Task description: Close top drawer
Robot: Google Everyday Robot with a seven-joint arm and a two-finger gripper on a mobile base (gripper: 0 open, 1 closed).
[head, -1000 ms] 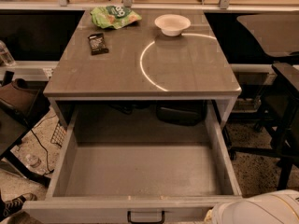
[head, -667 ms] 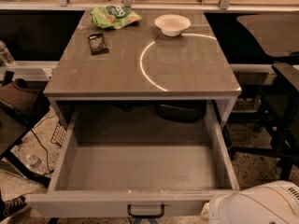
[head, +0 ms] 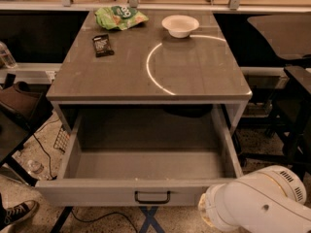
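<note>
The top drawer [head: 146, 166] is a wide, deep grey box pulled far out from under the grey tabletop [head: 146, 72]. It is empty inside. Its flat grey front [head: 97, 194] carries a small dark rectangular handle [head: 152, 197] at the middle. A white arm segment [head: 255, 203] shows at the bottom right, close to the right end of the drawer front. The gripper itself is only partly in view.
On the tabletop are a green snack bag [head: 120, 17], a dark snack bar [head: 102, 45] and a white bowl [head: 180, 25]. Dark chairs [head: 291, 81] stand at the right. A shoe [head: 17, 212], bottles and cables lie on the floor at the left.
The drawer has been pushed partway in, so the whole drawer front and handle show. The white arm segment has come higher and further into view at the bottom right.
</note>
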